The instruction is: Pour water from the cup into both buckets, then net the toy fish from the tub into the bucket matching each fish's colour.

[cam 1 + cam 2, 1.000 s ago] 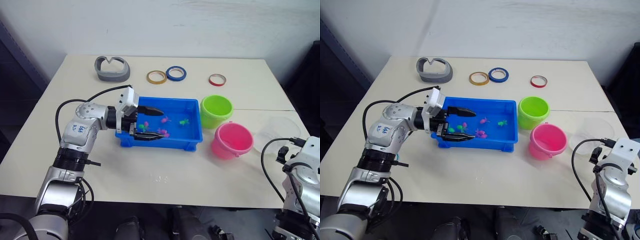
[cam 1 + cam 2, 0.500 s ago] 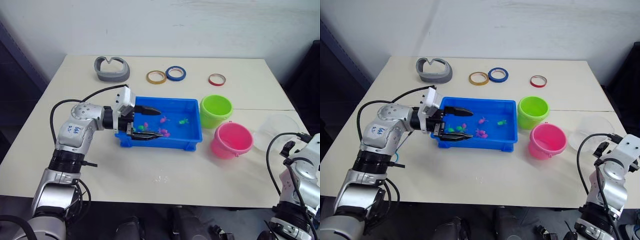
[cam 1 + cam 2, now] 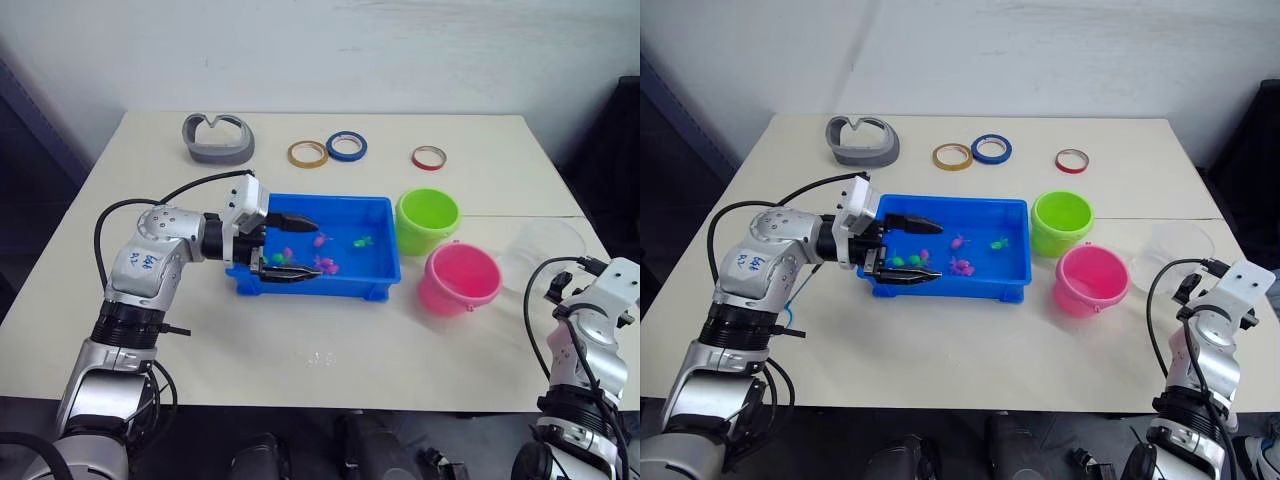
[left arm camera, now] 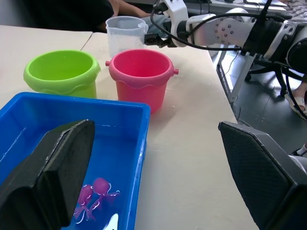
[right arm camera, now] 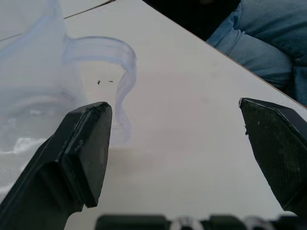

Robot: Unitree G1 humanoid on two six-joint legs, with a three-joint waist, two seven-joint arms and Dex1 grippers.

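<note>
right fingers (image 5: 180,158) spread wide just beside clear cup (image 3: 541,252) at worktop's right edge, empty; advised to straddle its handle (image 5: 112,79) squarely before closing, lifting level toward buckets (image 3: 460,279).

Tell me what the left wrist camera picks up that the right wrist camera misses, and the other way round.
The left wrist view alone takes in the blue tub with pink toy fish in it, the green bucket and the pink bucket. The right wrist view alone shows, close up, the clear cup's handle and a person's blue-jeans leg past the table edge. Both share the clear cup, the pale table and a pair of open black fingers.
</note>
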